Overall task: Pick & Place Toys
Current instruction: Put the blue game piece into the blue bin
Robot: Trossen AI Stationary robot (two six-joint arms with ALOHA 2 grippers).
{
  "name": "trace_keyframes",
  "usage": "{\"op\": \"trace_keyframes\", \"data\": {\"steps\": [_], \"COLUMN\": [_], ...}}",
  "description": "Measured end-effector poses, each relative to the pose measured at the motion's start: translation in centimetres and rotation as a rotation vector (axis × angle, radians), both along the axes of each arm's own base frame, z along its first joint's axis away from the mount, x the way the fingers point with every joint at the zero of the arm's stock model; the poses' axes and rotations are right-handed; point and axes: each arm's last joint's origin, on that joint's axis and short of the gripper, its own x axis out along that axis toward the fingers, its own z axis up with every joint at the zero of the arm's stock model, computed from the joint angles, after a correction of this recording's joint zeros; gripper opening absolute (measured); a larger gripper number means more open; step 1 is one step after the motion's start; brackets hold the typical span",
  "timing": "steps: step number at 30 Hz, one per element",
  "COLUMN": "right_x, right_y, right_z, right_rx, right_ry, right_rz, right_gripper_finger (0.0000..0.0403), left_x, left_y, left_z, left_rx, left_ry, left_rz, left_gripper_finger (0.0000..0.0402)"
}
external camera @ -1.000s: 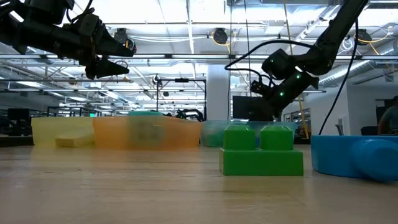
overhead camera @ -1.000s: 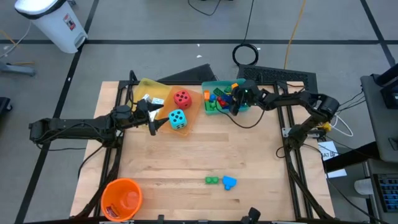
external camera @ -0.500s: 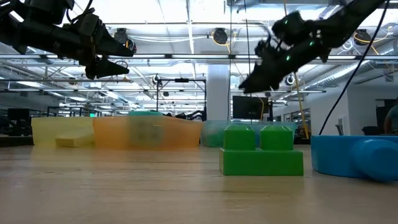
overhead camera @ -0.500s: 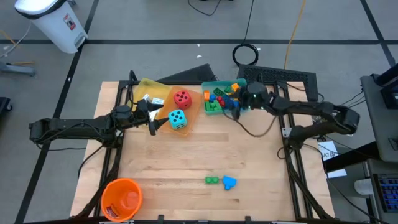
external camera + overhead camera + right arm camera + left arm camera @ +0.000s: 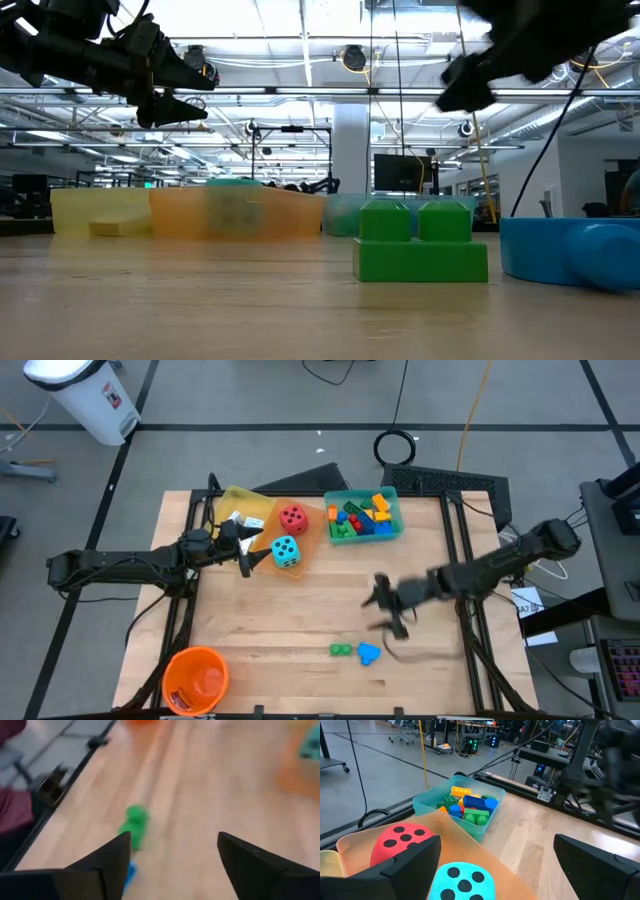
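- The table (image 5: 300, 610) carries three trays in a row on its far side; the teal tray (image 5: 395, 510) already holds many small bricks (image 5: 362, 520), and the orange tray (image 5: 305, 545) beside it holds the red die (image 5: 293, 517) and the cyan die (image 5: 286, 552).
- The right gripper (image 5: 388, 605) is well above the open wood, well apart from the teal tray and near the green brick (image 5: 342, 651) and the blue brick (image 5: 369, 653), which lie close together with a small gap.
- Risk: these two bricks are close together, so I judge that jaws closing on one can push the other away or lift both badly; a fast approach makes this worse.
- The right jaws stand apart in the right wrist view, with nothing between them.
- The left gripper (image 5: 250, 552) hangs over the orange tray, just beside the cyan die. Its jaws are wide and empty; a low move there can knock the die or the tray wall.
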Motion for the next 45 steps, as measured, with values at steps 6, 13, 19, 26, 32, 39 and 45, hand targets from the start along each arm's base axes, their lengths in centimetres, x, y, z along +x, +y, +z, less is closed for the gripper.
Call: {"op": "trace_keyframes", "data": {"steps": [6, 13, 19, 26, 32, 39, 45], "right_x": [-1.1, -0.5, 0.2, 1.2, 1.6, 2.1, 2.4], "right_y": [7.1, 9.5, 10.0, 10.6, 10.2, 9.5, 8.8], "right_z": [-1.8, -5.8, -8.3, -9.9, -10.6, -10.4, -10.3], "right_rx": [-0.031, -0.057, -0.050, -0.037, -0.041, -0.047, -0.032], "right_ry": [0.071, 0.222, 0.279, 0.248, 0.272, 0.268, 0.275], "right_rz": [0.061, -0.001, -0.034, -0.024, -0.001, 0.028, 0.020], "right_gripper_finger": [0.0320, 0.0353, 0.0346, 0.0332, 0.0313, 0.0250, 0.0230], "left_x": [0.0, 0.0, 0.0, 0.0, 0.0, 0.0, 0.0], "left_y": [0.0, 0.0, 0.0, 0.0, 0.0, 0.0, 0.0], "left_z": [0.0, 0.0, -0.1, -0.2, -0.2, -0.2, -0.2], "left_rx": [-0.003, -0.034, -0.063, -0.085, -0.084, -0.085, -0.085], "left_ry": [-0.002, -0.013, -0.012, -0.006, -0.007, -0.007, -0.007], "left_rz": [0.000, 0.004, -0.002, 0.001, 0.002, 0.002, 0.002], "left_gripper_finger": [0.0392, 0.0392, 0.0392, 0.0392, 0.0392, 0.0392, 0.0392]}}
